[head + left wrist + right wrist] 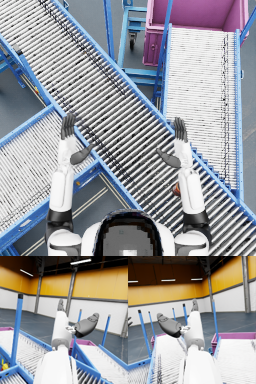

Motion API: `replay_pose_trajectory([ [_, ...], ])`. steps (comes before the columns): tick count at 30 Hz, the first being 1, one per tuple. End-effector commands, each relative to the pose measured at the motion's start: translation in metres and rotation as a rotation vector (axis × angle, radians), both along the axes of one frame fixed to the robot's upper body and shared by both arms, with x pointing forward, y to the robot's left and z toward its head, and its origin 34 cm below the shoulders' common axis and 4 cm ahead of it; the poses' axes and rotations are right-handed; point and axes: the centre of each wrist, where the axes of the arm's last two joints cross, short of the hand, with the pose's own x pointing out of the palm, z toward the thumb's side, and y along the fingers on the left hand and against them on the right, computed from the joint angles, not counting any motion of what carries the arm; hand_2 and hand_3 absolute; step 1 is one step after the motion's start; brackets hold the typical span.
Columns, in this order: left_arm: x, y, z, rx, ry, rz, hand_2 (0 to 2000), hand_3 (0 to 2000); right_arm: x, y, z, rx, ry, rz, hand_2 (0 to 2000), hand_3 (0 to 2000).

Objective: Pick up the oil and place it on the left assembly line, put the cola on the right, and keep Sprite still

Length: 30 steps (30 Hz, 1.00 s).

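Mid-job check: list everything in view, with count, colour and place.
Roller conveyors: three, grey rollers in blue frames; one diagonal through the middle, one lower left, one upper right.
Bin: one in the head view, magenta, at the upper-right conveyor's far end.
Second bin: one, magenta, far off in the left wrist view.
Small orange thing: one, on the middle conveyor beside the right forearm, mostly hidden; unidentifiable.
Bottles: none can be made out.
Left hand: one, dark, open and empty, above the middle conveyor's left edge.
Right hand: one, dark, open and empty, above the middle conveyor.
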Motion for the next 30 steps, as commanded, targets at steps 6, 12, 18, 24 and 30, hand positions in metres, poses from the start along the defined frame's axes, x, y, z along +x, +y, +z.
replay_pose_trajectory([
  [6, -0.001, 0.021, 0.028, -0.049, -0.108, 0.081, 0, 0, -0.003, -0.017, 0.029, 0.053, -0.114, -0.072, 0, 0],
  [12, -0.004, 0.031, 0.037, 0.067, -0.162, 0.229, 0, 0, -0.005, -0.021, 0.033, -0.033, -0.156, -0.168, 0, 0],
  [18, -0.005, 0.030, 0.040, 0.245, -0.190, 0.373, 0, 0, -0.004, -0.021, 0.032, -0.208, -0.189, -0.310, 0, 0],
  [24, -0.006, 0.029, 0.035, 0.280, -0.179, 0.401, 0, 0, -0.006, -0.020, 0.033, -0.240, -0.202, -0.339, 0, 0],
  [30, -0.009, 0.031, 0.037, 0.278, -0.188, 0.414, 0, 0, -0.006, -0.024, 0.034, -0.232, -0.205, -0.361, 0, 0],
])
